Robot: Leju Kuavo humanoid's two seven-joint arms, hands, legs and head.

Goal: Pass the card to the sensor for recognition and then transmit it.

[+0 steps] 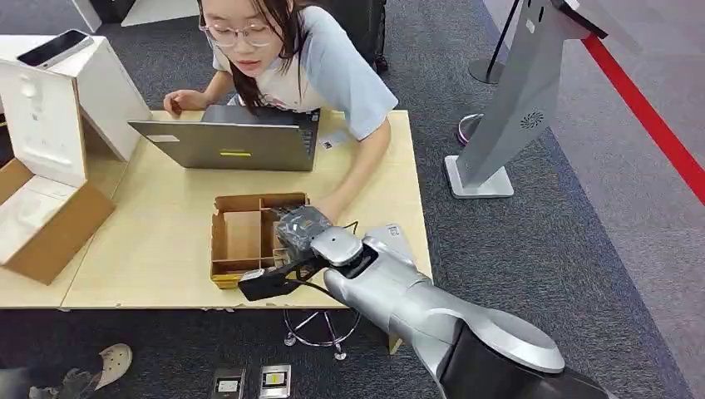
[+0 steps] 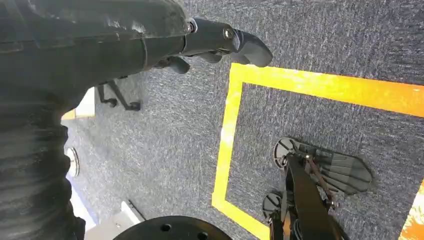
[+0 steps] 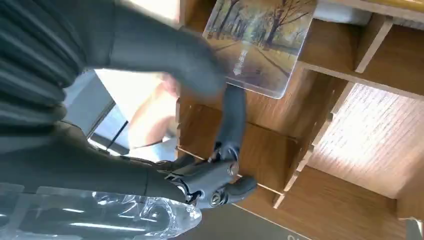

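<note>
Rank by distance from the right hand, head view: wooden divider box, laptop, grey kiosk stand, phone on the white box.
From the right hand:
1. Wooden divider box, directly under the hand.
2. Laptop, farther back on the table.
3. Grey kiosk stand, on the carpet to the right.
4. Phone, far left corner, on the white box.

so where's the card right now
In the right wrist view the card with the autumn tree picture leans inside a compartment of the wooden divider box, just past the right robot hand, which reaches toward it.

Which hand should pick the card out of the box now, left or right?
Right. The right hand is over the divided box, its fingers beside the card. The left hand hangs over the carpet.
</note>
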